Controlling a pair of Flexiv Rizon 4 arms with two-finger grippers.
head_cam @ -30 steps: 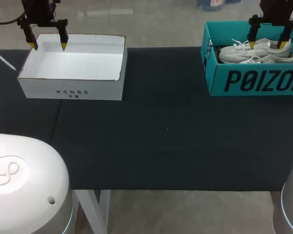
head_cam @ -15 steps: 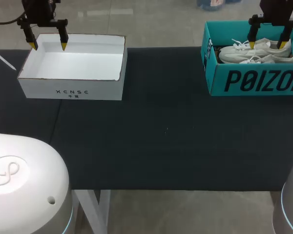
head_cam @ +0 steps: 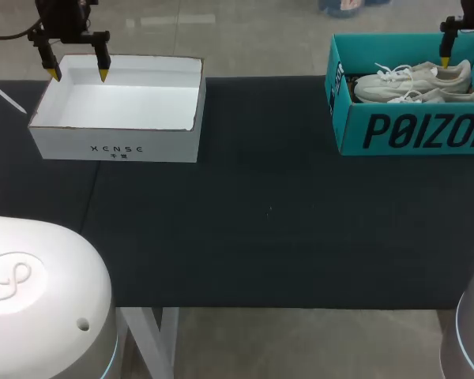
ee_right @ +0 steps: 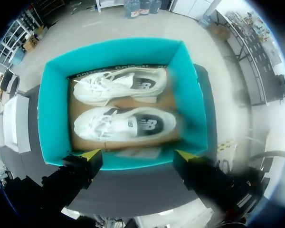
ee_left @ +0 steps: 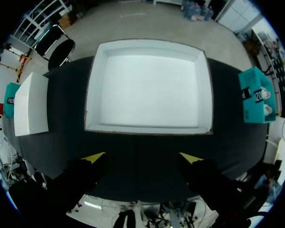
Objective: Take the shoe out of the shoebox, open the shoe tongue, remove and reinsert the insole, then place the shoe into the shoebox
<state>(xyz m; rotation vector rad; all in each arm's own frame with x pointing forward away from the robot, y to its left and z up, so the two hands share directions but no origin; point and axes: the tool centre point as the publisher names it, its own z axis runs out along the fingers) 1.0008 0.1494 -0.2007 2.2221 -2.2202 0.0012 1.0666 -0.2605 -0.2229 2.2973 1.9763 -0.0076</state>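
Note:
Two white sneakers stand upright in the teal shoebox (head_cam: 411, 130) at the table's far right: one (head_cam: 415, 77) toward the back, the other (head_cam: 450, 95) in front of it. My right gripper (ee_right: 138, 155) hangs open above the shoebox (ee_right: 52, 118), over its near wall, with both sneakers (ee_right: 123, 123) ahead of its tips and nothing between them. In the head view only one of its fingers (head_cam: 445, 61) shows, at the right edge. My left gripper (head_cam: 78, 75) stands open and empty above the white box.
A white open box (head_cam: 114, 146) sits at the far left of the dark table (head_cam: 261, 213); its inside (ee_left: 149, 88) holds nothing. The teal shoebox (ee_left: 254, 95) also shows far off beside it in the left wrist view.
My right gripper has shifted to the right over the shoebox, so one finger has left the head view. The left arm, boxes and sneakers have not moved.

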